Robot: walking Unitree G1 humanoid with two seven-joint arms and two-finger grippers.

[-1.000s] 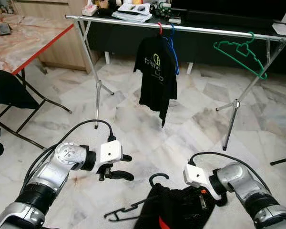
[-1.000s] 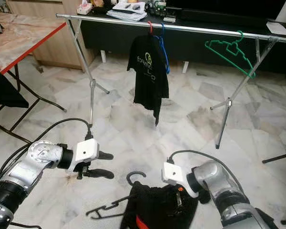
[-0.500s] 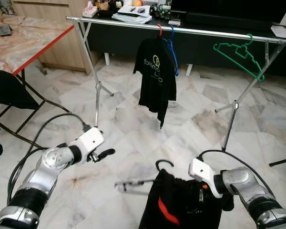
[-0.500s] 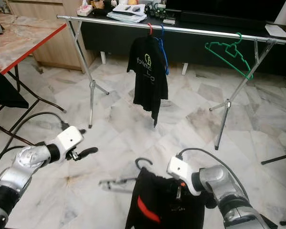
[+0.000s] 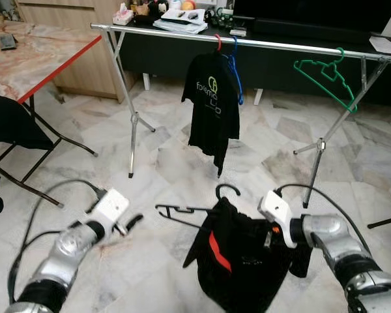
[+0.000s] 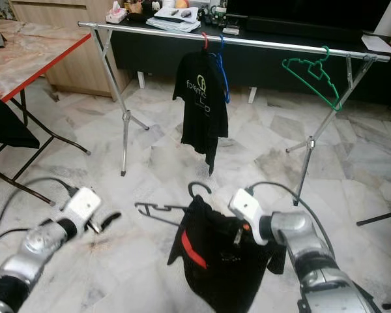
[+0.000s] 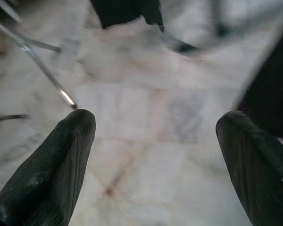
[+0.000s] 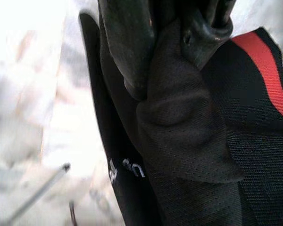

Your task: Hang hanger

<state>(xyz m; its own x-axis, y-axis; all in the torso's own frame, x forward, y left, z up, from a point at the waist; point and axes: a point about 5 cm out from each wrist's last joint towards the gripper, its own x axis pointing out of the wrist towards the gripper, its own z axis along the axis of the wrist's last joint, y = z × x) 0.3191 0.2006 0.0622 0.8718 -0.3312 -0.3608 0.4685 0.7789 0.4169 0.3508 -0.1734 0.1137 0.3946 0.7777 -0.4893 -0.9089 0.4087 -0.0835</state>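
Right hand (image 8: 172,56) clamped on one black garment (image 5: 244,251) with a red stripe, held at lower centre of the frame on one black hanger (image 5: 182,210), hook up. Left hand (image 7: 155,155) at lower left, fingers apart over the marble floor (image 5: 163,163). Along the top, one metal rail (image 5: 280,44) carrying one black T-shirt (image 5: 212,107) and one green hanger (image 5: 326,75)

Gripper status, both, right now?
Left gripper: open, holding nothing.
Right gripper: shut on the black shirt with its hanger.

Hanger (image 5: 182,210) and garment (image 5: 238,251) higher.
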